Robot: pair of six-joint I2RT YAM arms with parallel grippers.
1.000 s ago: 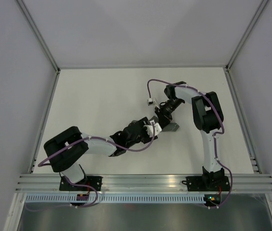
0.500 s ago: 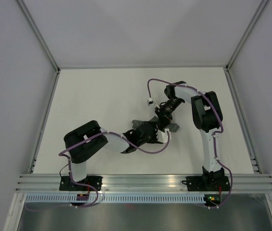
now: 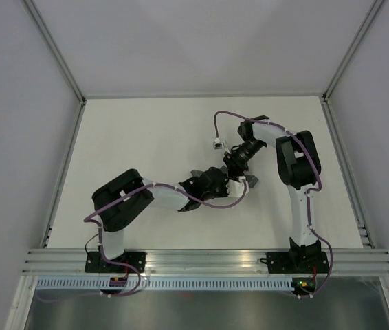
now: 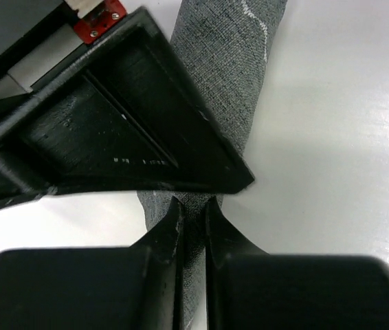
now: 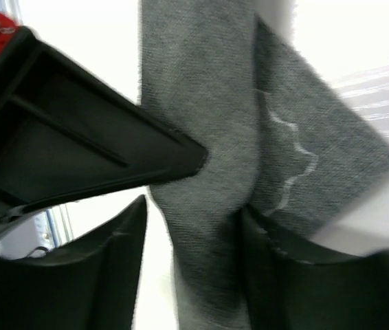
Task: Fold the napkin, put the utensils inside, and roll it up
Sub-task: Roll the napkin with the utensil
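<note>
The dark grey napkin [image 4: 230, 62] lies as a narrow roll on the white table, its two ends showing beside the grippers [image 3: 251, 181]. My left gripper [image 4: 193, 206] is shut on the napkin, with a thin fold of cloth pinched between its jaws. My right gripper [image 5: 193, 206] is open and straddles the roll [image 5: 208, 137]: one finger touches the cloth, and white table shows between the other finger and the roll. In the top view the left gripper [image 3: 226, 184] and right gripper [image 3: 234, 167] meet over the roll. The utensils are hidden.
A loose corner of the napkin with a wavy pale stitch line [image 5: 318, 158] sticks out beside the roll. The table's metal rail [image 3: 208, 260] runs along the near edge, and grey walls enclose the other sides.
The left arm has reached right to the roll and its jaws have closed on the cloth. The right gripper's jaws have widened around the roll.
</note>
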